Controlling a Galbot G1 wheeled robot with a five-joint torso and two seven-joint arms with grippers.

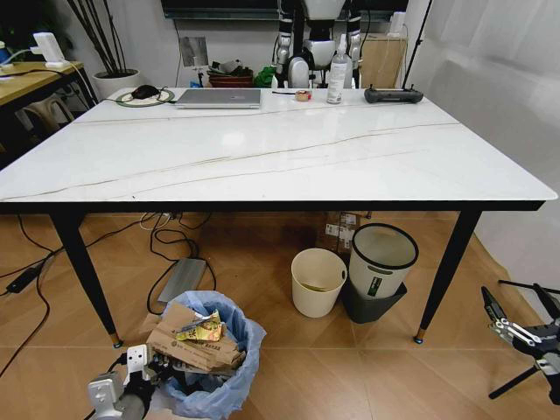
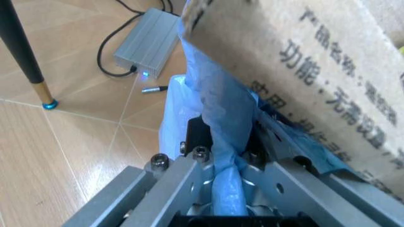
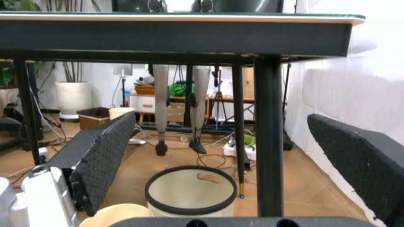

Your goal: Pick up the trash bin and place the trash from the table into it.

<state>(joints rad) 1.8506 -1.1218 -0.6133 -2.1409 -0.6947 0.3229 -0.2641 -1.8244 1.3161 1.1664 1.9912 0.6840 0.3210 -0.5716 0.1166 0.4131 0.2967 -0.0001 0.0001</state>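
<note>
The trash bin (image 1: 229, 372), lined with a crinkled light-blue bag, stands on the wooden floor in front of the table (image 1: 262, 149), near its left front leg. Torn brown cardboard (image 1: 188, 341) and a yellow wrapper (image 1: 203, 329) fill it. My left gripper (image 1: 150, 366) is at the bin's near left rim. In the left wrist view that gripper (image 2: 227, 158) is shut on the blue bag (image 2: 218, 109) at the rim, with the printed cardboard (image 2: 328, 80) right beside it. My right gripper (image 1: 518, 308) hangs open low at the right, beyond the table's right front leg, holding nothing.
On the table's far edge lie a silver laptop (image 1: 219, 98), a spray bottle (image 1: 337, 80) and a black controller (image 1: 394, 94). Under the table stand a cream bin (image 1: 318, 282) and a white black-rimmed bin (image 1: 381, 261). Cables and a grey box (image 1: 182, 278) lie on the floor.
</note>
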